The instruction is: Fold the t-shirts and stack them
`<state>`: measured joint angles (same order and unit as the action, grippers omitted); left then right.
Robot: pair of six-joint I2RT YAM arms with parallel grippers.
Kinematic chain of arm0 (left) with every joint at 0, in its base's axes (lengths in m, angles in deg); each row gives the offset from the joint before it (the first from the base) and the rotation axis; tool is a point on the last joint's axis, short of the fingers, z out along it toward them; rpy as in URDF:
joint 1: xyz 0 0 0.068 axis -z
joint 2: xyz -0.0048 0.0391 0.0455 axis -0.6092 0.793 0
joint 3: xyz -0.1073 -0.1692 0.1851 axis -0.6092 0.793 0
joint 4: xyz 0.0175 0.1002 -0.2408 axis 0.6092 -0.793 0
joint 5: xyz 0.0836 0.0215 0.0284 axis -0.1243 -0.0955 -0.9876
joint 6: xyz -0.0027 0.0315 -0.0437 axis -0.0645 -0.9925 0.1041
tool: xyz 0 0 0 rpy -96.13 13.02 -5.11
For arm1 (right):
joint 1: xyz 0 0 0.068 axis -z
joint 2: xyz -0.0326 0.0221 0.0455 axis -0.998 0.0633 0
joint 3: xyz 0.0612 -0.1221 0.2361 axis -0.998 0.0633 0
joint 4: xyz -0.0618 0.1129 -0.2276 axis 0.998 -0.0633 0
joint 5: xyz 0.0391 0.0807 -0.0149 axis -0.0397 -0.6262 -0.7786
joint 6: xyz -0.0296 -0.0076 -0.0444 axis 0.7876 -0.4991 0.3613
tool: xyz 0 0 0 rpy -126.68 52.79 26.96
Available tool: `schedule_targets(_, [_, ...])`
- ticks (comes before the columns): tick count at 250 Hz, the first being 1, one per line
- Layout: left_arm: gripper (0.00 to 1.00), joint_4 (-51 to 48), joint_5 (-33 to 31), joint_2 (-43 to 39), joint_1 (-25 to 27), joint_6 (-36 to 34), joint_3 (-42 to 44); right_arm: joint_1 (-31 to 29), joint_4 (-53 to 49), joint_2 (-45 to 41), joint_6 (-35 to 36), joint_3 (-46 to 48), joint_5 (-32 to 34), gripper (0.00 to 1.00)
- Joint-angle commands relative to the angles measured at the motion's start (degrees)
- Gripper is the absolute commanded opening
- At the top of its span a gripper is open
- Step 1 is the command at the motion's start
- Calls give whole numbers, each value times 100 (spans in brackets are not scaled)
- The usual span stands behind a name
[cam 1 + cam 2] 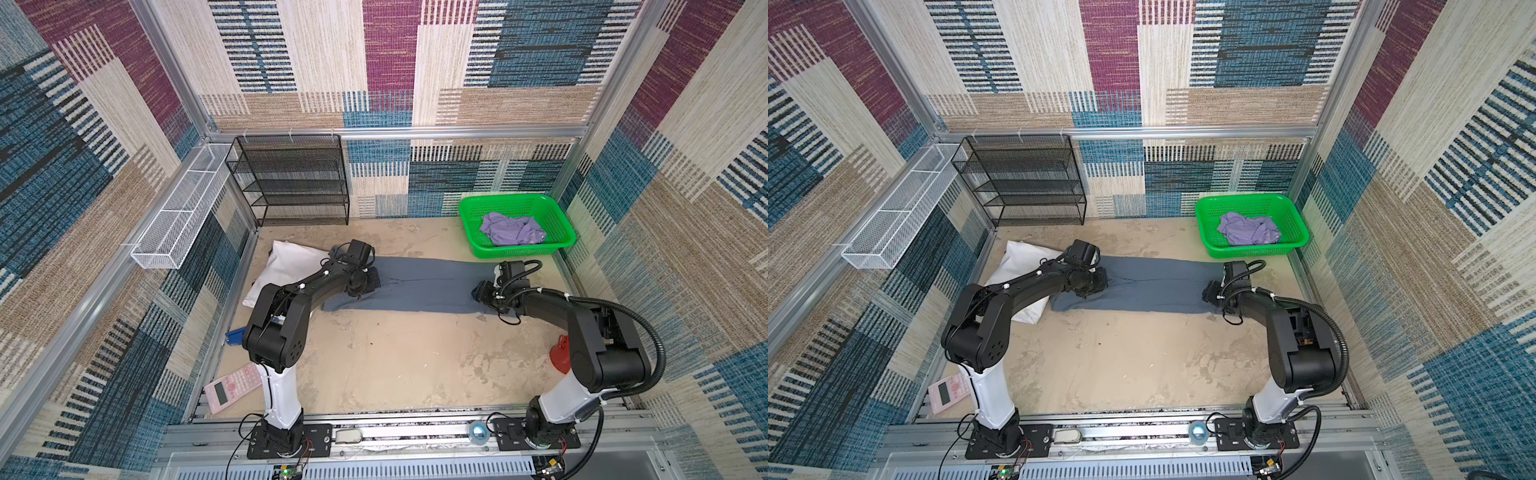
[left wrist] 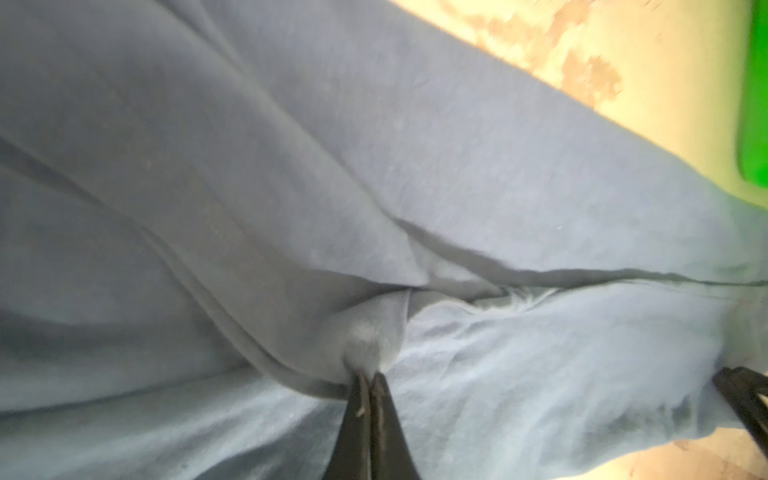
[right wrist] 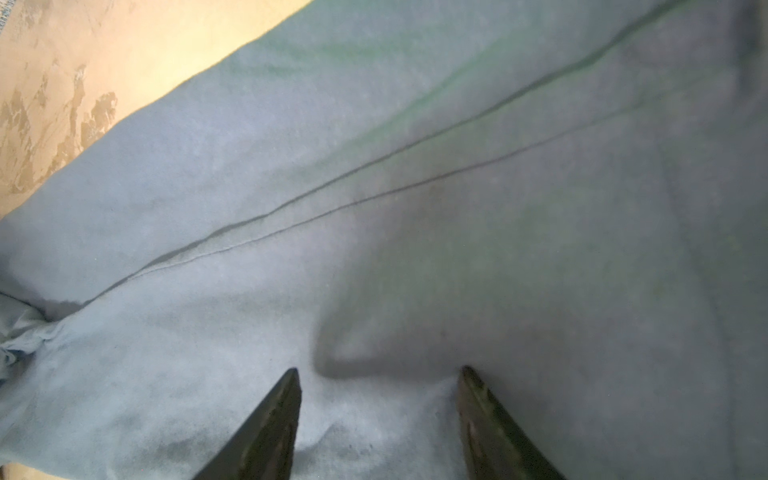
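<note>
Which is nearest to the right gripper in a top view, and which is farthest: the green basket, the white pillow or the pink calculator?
1. Green basket, just behind the right gripper, at the back right.
2. White pillow, across the blue-grey t-shirt, at the left.
3. Pink calculator, at the front left edge.

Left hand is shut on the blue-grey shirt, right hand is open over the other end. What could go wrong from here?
1. The left hand pinches only a small bunch of the blue-grey shirt; it may hold just the top layer, so lifting could pull the fold apart.
2. The right hand is open and holds nothing; lifting now would likely drag one end and skew the shirt.
3. The white pillow beside the left arm could get nudged.
</note>
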<state>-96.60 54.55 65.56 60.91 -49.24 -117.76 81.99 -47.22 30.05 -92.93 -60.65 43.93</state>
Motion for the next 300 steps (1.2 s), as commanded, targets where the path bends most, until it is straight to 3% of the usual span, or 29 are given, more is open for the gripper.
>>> schedule_targets(1, [0,44,45,165,5,-261,-414,1,-345,-46,17,103,17,62])
schedule_targets(66, [0,-857,-47,1297,6,-893,-2551,-1,-360,-188,-6,290,-62,62])
schedule_targets(86, [13,-1373,79,1770,5,-1143,-3333,-1,-399,-223,8,285,-60,62])
schedule_targets(121, [23,-1366,369,1956,-4,-1656,-3745,-1,-424,-246,17,288,-51,62])
schedule_targets(161, [31,-388,469,957,-1,-2056,-2377,-2,-451,-203,12,282,-42,62])
schedule_targets(181, [30,-46,159,412,-13,-2019,-1474,-1,-461,-193,18,295,39,62])
schedule_targets(253, [30,-587,-1368,-615,-186,-1298,456,33,-796,-186,44,325,506,63])
schedule_targets(300, [30,-444,-1754,-1821,-544,-1079,1815,52,-1130,-544,67,385,882,64])
